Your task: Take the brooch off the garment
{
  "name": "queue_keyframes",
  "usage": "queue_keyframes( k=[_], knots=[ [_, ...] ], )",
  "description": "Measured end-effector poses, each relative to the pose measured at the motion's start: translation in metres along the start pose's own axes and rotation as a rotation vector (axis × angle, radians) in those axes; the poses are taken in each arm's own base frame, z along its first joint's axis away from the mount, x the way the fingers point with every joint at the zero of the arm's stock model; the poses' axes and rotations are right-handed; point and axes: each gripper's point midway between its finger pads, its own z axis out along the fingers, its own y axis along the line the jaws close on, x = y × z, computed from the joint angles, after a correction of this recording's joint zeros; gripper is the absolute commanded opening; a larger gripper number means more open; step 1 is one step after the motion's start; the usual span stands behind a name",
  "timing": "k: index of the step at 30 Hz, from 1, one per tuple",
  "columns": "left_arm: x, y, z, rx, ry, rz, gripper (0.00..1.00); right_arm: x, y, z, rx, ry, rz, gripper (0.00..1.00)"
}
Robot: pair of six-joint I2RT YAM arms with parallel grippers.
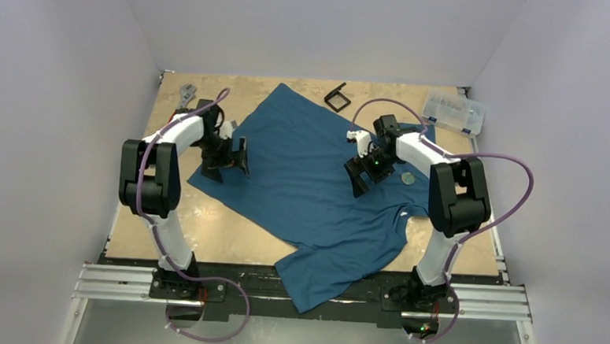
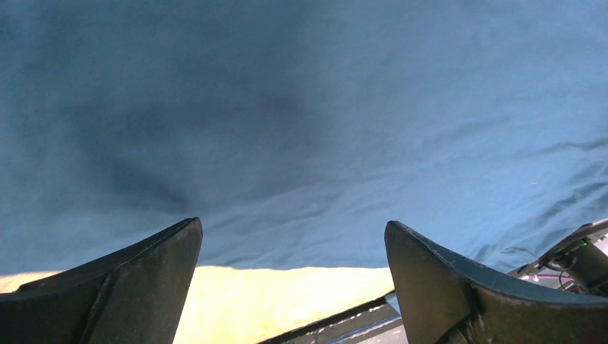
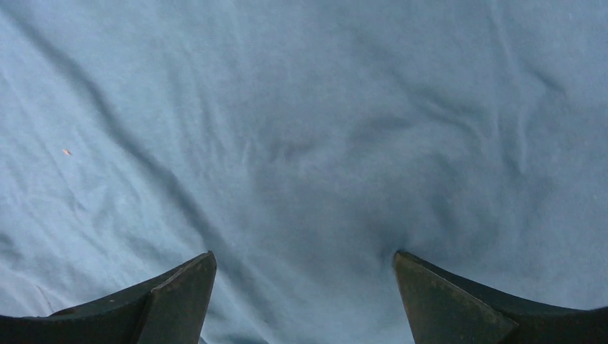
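Lying on the garment (image 1: 309, 180), the brooch (image 1: 407, 177) is not yet removed; both hands, left hand (image 1: 234, 162) and right hand (image 1: 358, 177), hover spread, gripping nothing.

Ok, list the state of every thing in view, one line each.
garment: spread flat on the table, lightly wrinkled, one end hanging over the near edge.
brooch: lying on the shirt by the right arm, not gripped.
left gripper: open, empty, over the shirt's left edge.
right gripper: open, empty, over the cloth.
black square frame: lying beyond the shirt.
clear plastic box: closed, far right corner.
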Motion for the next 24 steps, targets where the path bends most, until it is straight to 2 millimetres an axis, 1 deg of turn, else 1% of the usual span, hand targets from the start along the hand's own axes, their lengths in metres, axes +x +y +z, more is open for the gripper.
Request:
queue_keyframes(
  k=[2,4,6,7,8,10,11,12,14,17,18,19,21,24],
  knots=[
    [0.003,0.013,-0.006,-0.025,0.008,-0.022,0.99,-0.004,0.005,-0.001,-0.014,-0.011,-0.01,0.98],
    [0.007,0.022,-0.014,-0.042,0.005,-0.019,0.99,-0.009,0.01,-0.004,-0.026,-0.029,-0.029,0.94],
    [0.009,0.023,-0.024,-0.044,-0.021,0.007,1.0,-0.015,0.016,-0.012,-0.018,-0.058,-0.077,0.85],
    [0.009,0.021,-0.033,-0.041,-0.051,0.027,1.0,-0.019,0.022,-0.019,-0.004,-0.082,-0.116,0.81],
    [0.009,0.018,-0.043,-0.033,-0.085,0.043,1.0,-0.025,0.031,-0.025,0.007,-0.107,-0.159,0.78],
    [0.006,0.009,-0.07,-0.006,-0.178,0.062,1.0,-0.041,0.053,-0.035,0.024,-0.156,-0.251,0.73],
    [0.003,0.006,-0.083,0.01,-0.223,0.065,1.0,-0.053,0.07,-0.036,0.029,-0.188,-0.314,0.71],
    [0.0,0.004,-0.098,0.025,-0.273,0.062,1.0,-0.061,0.082,-0.035,0.029,-0.204,-0.355,0.7],
    [-0.011,0.007,-0.132,0.045,-0.375,0.037,1.0,-0.08,0.112,-0.023,0.023,-0.225,-0.447,0.68],
    [-0.023,0.024,-0.167,0.05,-0.481,-0.029,1.0,-0.105,0.151,0.007,0.008,-0.226,-0.535,0.63],
    [-0.023,0.031,-0.174,0.049,-0.501,-0.052,1.0,-0.111,0.16,0.016,0.003,-0.223,-0.548,0.62],
    [-0.022,0.041,-0.184,0.047,-0.523,-0.095,1.0,-0.121,0.173,0.027,0.002,-0.222,-0.564,0.6],
    [-0.017,0.055,-0.197,0.042,-0.542,-0.154,1.0,-0.137,0.192,0.044,0.005,-0.234,-0.586,0.57],
    [-0.005,0.072,-0.216,0.023,-0.563,-0.233,1.0,-0.156,0.219,0.064,0.018,-0.258,-0.617,0.54]
  ],
)
